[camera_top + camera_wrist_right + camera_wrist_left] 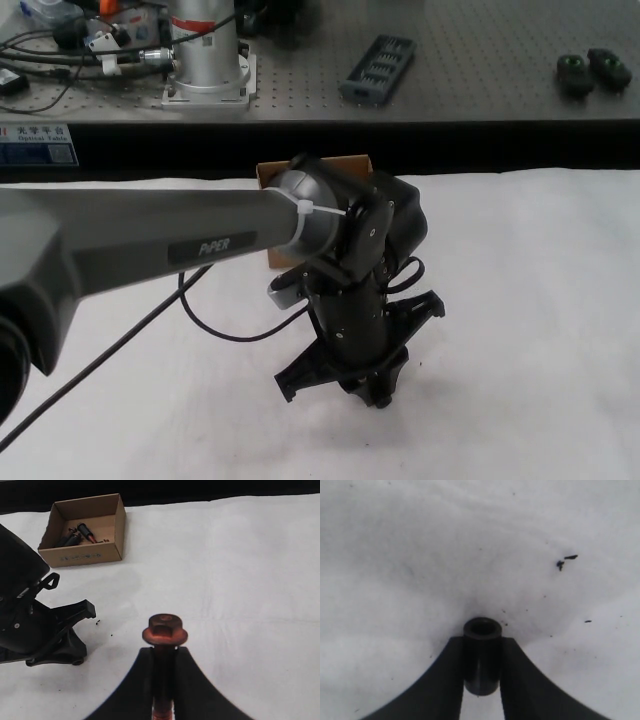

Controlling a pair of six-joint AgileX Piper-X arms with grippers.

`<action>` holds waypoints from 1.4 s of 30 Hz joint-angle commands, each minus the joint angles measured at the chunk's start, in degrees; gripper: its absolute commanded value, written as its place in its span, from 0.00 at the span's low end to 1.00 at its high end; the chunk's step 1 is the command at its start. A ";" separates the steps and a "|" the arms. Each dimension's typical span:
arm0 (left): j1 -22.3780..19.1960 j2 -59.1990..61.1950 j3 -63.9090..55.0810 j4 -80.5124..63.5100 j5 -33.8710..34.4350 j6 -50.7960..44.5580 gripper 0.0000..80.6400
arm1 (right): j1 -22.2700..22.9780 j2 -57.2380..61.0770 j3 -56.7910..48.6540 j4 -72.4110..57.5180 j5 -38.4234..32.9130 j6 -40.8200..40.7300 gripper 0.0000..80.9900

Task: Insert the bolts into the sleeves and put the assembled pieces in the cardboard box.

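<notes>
- The left gripper (483, 647) is clamped on one black sleeve (482, 670). The sleeve stands up between the two fingers, with its open hole on top, low over the white cloth (395, 555).
- The right gripper (164, 655) is clamped on one orange bolt (164, 632). The bolt's head pokes up above the fingers, and the gripper is over the cloth, well apart from the cardboard box (82, 556).
- The bolt and the sleeve are apart, each in its own gripper. So I think this bolt is not in its sleeve yet.
- The box sits at the far side of the cloth, near the left arm (25, 625). Dark pieces (75, 535) already lie inside it. I think those are finished ones.
- What is left, I think: push this bolt into this sleeve, then drop the joined piece in the box.
- Count: one bolt, one sleeve and one box.
- I count about two pieces in the box, but they are small and hard to tell apart.
- There are also a few tiny dark crumbs (563, 562) on the cloth.
</notes>
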State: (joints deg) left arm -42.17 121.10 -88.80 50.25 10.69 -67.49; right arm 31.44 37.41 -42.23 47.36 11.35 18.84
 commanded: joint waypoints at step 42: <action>4.04 -32.35 16.62 -18.15 -3.49 55.85 0.16 | -2.28 8.66 -5.63 -15.03 -17.27 -4.62 0.05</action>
State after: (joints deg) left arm -38.13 92.81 -76.34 34.32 7.30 -12.83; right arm 29.52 44.38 -46.69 34.15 -3.32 15.37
